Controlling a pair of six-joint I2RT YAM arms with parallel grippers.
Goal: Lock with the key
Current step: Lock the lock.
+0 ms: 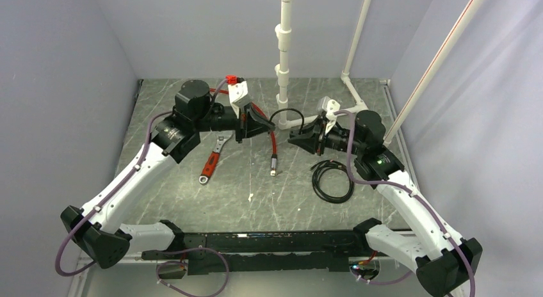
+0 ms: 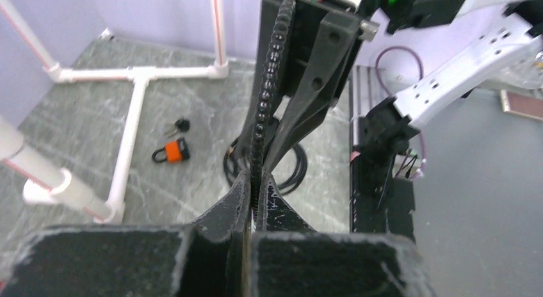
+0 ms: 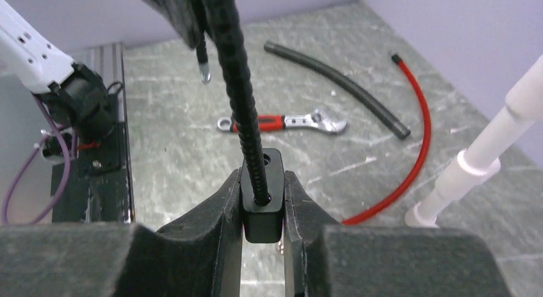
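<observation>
The tiny key (image 2: 181, 125) with a black head lies on the table beside the small orange padlock (image 2: 174, 150); it shows only in the left wrist view. My right gripper (image 3: 263, 176) is shut on a small black lock block (image 3: 262, 207) with two holes. A ribbed black cord (image 3: 237, 98) leaves one hole. It arcs (image 1: 288, 110) over to my left gripper (image 2: 254, 182), which is shut on the cord (image 2: 266, 98). Both grippers (image 1: 259, 125) (image 1: 296, 138) face each other above mid-table, away from the key.
A red-handled wrench (image 1: 213, 159) lies left of centre, with a red cable (image 1: 273, 140) beside it. A coiled black cable (image 1: 333, 178) lies front right. White PVC pipes (image 1: 283, 54) stand at the back. A dark hose (image 3: 339, 86) lies beyond the wrench.
</observation>
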